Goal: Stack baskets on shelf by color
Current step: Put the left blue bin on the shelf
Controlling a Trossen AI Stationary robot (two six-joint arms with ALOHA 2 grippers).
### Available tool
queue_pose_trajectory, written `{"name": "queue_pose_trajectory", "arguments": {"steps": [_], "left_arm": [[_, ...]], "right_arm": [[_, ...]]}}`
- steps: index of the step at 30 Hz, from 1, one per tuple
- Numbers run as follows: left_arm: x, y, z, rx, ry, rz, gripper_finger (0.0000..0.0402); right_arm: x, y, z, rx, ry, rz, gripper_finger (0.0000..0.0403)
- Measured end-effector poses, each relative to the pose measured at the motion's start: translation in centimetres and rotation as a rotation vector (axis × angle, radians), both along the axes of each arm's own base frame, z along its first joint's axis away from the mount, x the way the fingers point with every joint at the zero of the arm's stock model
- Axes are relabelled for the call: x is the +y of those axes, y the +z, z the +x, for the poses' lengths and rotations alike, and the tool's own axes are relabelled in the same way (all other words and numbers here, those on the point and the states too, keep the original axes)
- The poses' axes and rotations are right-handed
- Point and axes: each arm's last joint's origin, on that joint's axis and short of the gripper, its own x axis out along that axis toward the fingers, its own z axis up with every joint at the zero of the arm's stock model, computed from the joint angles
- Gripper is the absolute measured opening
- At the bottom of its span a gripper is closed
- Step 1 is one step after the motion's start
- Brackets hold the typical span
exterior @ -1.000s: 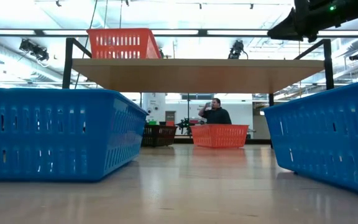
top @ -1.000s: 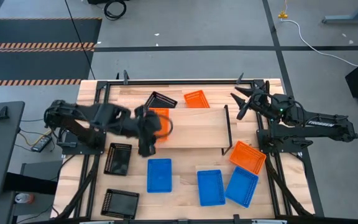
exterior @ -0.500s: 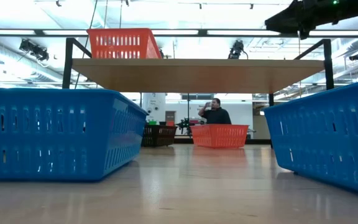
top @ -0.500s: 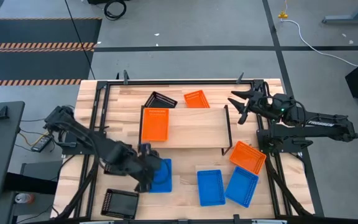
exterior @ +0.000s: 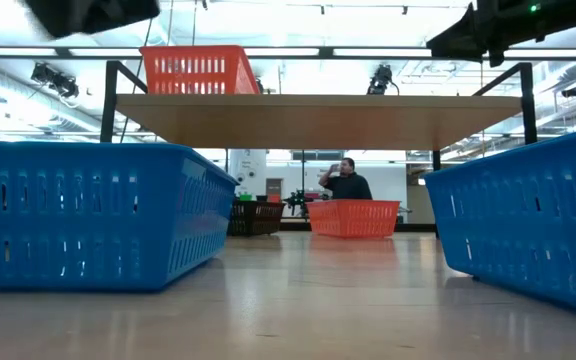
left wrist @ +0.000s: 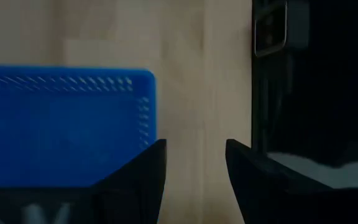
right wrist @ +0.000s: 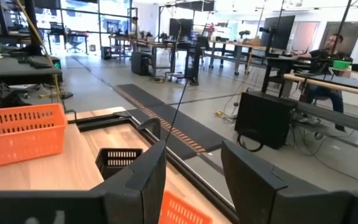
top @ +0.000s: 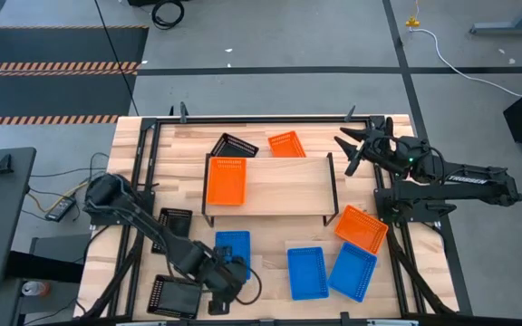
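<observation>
On the shelf (top: 284, 186) one orange basket (top: 226, 180) already lies at its left end; the left jaws (top: 227, 274) hover over a blue basket (top: 232, 246) in front of it.

Left wrist: the jaws gape beside that basket's wall, so gripping it is likely next.

Right wrist: the right jaws (right wrist: 191, 162) wait open behind the shelf.

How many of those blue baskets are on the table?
3, all on the table's near half, none on the shelf. One lies beside the left gripper; the other two lie side by side right of it. None seems hidden.
</observation>
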Motion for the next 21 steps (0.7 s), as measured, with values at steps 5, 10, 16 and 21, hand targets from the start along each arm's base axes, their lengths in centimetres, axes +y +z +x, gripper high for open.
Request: {"name": "queue_pose_trajectory", "arguments": {"steps": [5, 10, 16, 21], "left_arm": [[-0.3, -1.9, 0.2, 0.071, -0.002, 0.05, 0.0175], [-0.4, -2.8, 0.2, 0.078, 0.012, 0.102, 0.0191], [-0.7, -3.7, 0.3, 0.058, 0.025, 0.168, 0.0201], [-1.0, -6.2, 0.6, 0.122, 0.017, 0.214, 0.0194]], "right_arm": [[0.0, -0.1, 0.0, -0.001, 0.006, 0.023, 0.0163], [0.1, -0.2, 0.0, 0.0, 0.028, 0.034, 0.0163], [0.2, -0.4, 0.1, 0.017, 0.034, 0.045, 0.0163], [0.2, -0.4, 0.1, 0.021, 0.034, 0.044, 0.0163]]}}
